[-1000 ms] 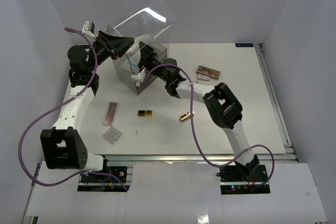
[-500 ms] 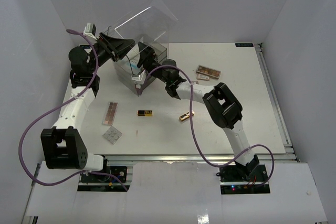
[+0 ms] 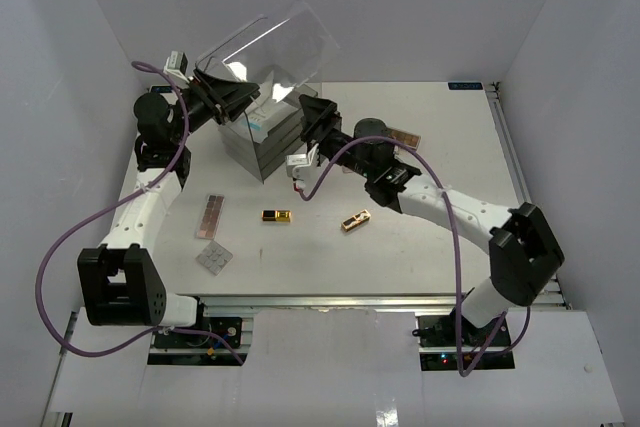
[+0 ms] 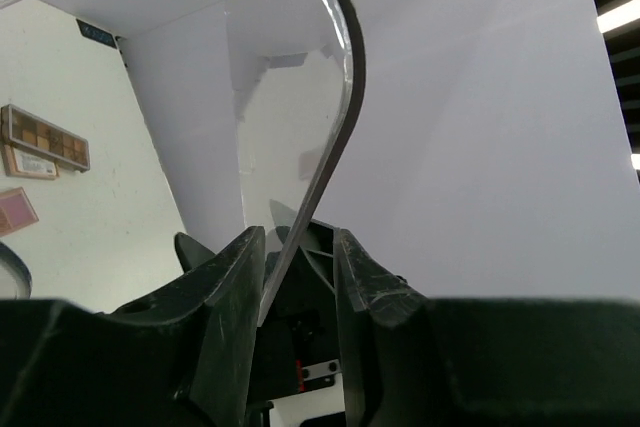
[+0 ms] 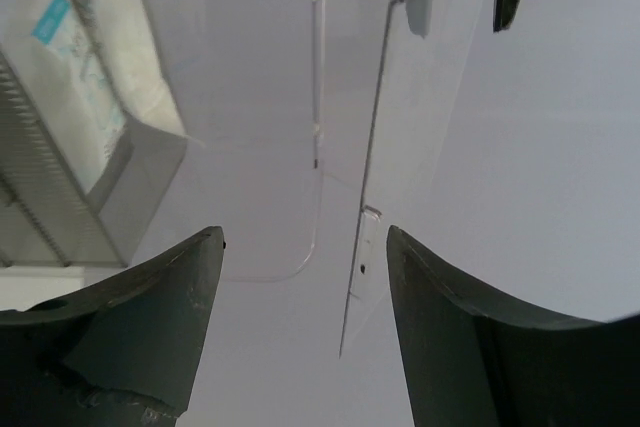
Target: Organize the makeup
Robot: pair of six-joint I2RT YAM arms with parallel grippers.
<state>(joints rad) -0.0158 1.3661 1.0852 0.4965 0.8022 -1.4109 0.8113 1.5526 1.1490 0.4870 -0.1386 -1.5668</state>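
The left end effector pinches the clear plastic lid, tilted up. On the white desk, the long brown-pink palette points away from the arms. The gold-black case lies sideways. The right end effector is open, holding nothing.

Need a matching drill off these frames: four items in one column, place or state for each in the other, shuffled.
Items:
1. clear lid
2. grey square palette
3. white-teal packets
4. brown eyeshadow palette

Place or state:
A. inside the acrylic box
B. far side of the table, right of the box
C. pinched between the left fingers, raised
D. near edge of the table, left side

Pairs: 1-C, 2-D, 3-A, 4-B
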